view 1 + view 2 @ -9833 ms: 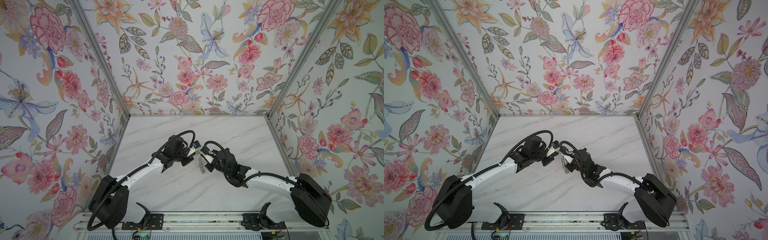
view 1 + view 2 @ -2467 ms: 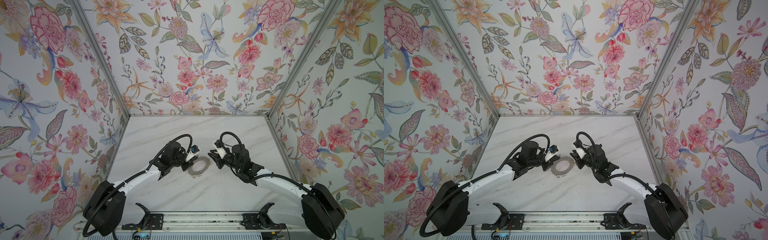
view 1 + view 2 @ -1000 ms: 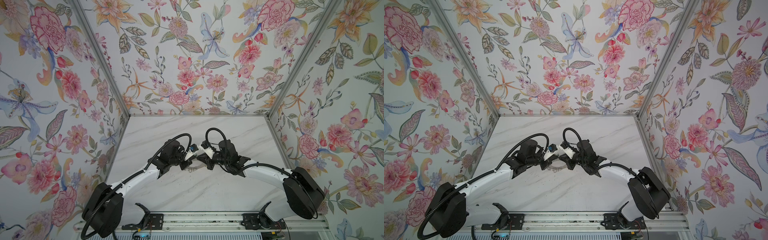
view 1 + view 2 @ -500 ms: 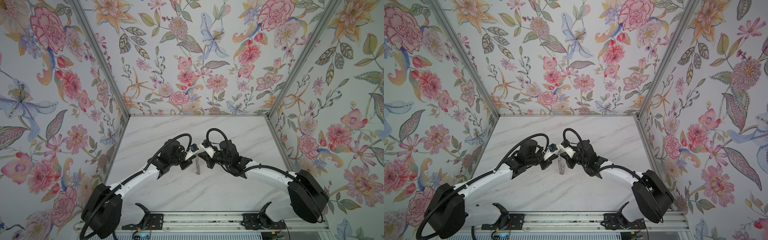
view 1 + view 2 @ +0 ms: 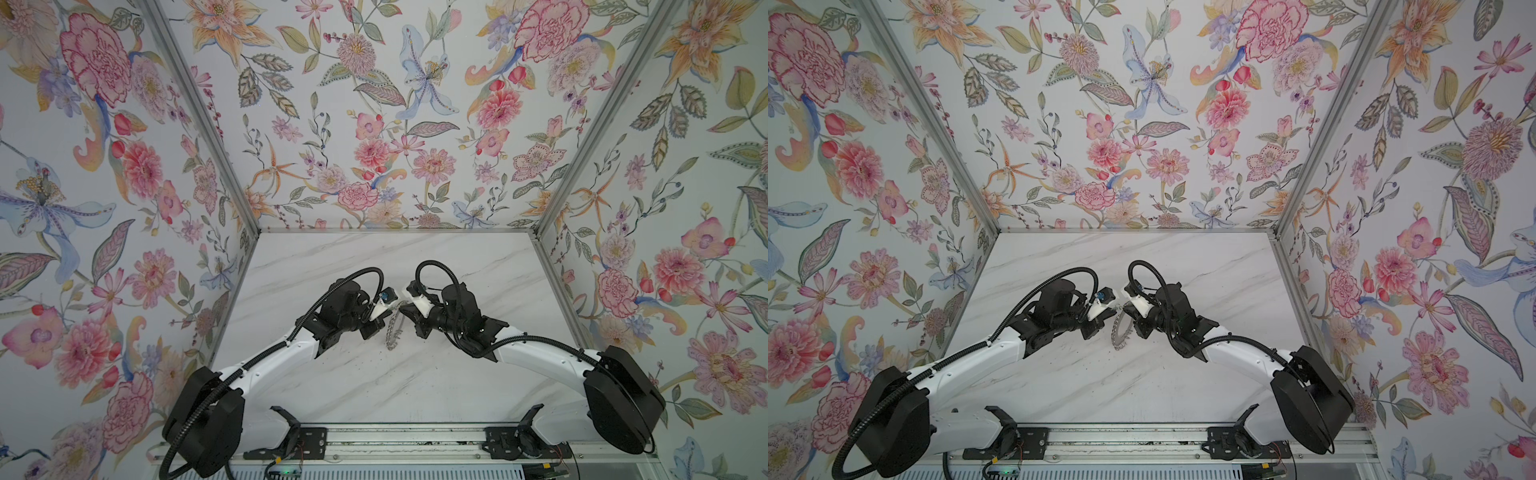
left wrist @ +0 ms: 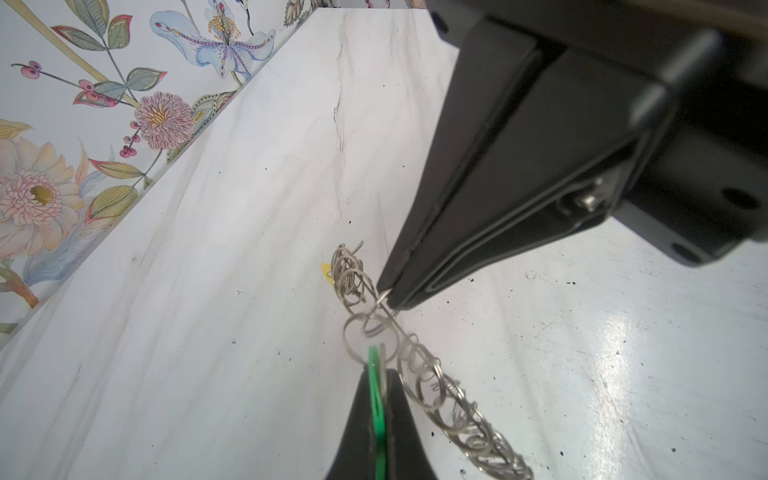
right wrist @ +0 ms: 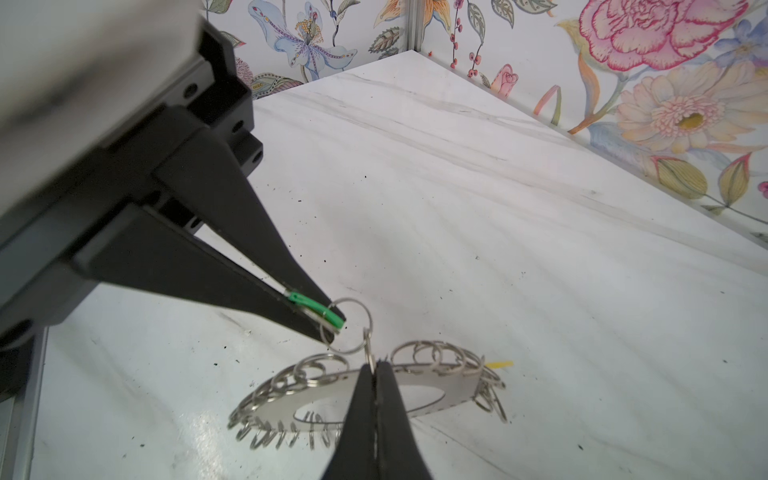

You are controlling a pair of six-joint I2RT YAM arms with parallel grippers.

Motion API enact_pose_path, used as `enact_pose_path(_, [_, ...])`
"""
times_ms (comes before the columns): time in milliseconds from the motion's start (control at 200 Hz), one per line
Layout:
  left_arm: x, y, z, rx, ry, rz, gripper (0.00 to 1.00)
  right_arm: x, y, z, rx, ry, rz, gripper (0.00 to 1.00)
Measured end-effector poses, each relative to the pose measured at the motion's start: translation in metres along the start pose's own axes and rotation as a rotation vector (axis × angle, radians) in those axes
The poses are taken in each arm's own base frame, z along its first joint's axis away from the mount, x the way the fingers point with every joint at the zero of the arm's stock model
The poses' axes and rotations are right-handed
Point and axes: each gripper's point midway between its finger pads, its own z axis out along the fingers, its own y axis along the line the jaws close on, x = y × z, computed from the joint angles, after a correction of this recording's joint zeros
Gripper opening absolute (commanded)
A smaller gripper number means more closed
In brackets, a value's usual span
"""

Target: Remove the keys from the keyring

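Three walls papered in a floral print, pink, orange and blue blooms on pale ground; they fill the top and sides of both top views. Grey metal posts at the back corners. White veined marble tabletop lower centre, dotted with dark specks. Glare lower right, left wrist view. Metal rail along the bottom edge.

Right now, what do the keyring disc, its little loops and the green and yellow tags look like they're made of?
Keyring disc: flat, dull grey sheet with a soft sheen, probably metal.
Wire loops: thin, bright silvery wire that glints, likely steel.
Green tag and yellow tag: flat saturated colour, no metallic shine, probably plastic; only a sliver of the yellow one shows.
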Motion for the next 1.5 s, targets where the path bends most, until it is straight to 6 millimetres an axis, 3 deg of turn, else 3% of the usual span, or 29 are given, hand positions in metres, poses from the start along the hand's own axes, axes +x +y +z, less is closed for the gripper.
enact_pose_path(1031, [-0.008, 0.003, -0.001, -0.015, -0.032, 0.009, 0.0, -0.006, -0.011, -0.009, 0.111, -0.053, 0.002, 0.0])
enact_pose_path(1211, [-0.009, 0.0, 0.0, -0.006, -0.035, 0.012, 0.0, -0.004, -0.019, -0.011, 0.156, -0.055, 0.016, 0.0])
enact_pose_path(1366, [-0.005, -0.001, 0.0, -0.002, -0.023, 0.006, 0.0, 0.009, -0.052, -0.021, 0.302, -0.035, 0.057, 0.0])
enact_pose_path(1496, [-0.005, -0.001, 0.0, -0.001, -0.023, 0.006, 0.0, 0.012, -0.06, -0.024, 0.344, -0.031, 0.073, 0.0])
